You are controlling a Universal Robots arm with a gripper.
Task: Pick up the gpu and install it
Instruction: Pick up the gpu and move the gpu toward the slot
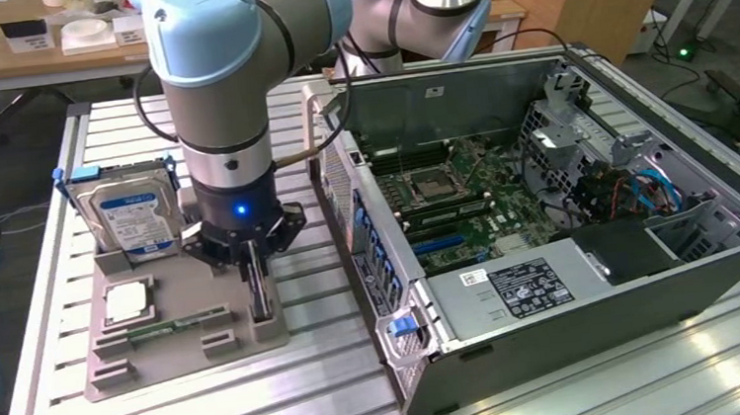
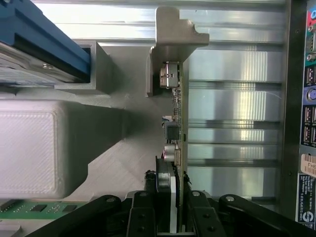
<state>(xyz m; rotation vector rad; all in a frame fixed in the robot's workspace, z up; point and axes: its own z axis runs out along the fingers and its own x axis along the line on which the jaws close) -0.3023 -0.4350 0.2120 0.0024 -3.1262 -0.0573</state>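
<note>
The gripper [image 1: 252,264] sits directly above the gpu [image 1: 259,300], its jaws closed partway onto the card's top edge. The gpu stands on edge in the tray [image 1: 171,360], with its long axis along the tray's side facing the computer case [image 1: 509,286].

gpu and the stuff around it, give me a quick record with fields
gpu: standing on edge in a slot of the gray holder, on the side nearest the case
end effector: lowered over the gpu, closed on it
install: not yet done, gpu is not in the case
hard drive: upright in the holder
memory stick: standing on its long edge in the holder
computer case: side open, motherboard visible, on the exterior view's right
</note>
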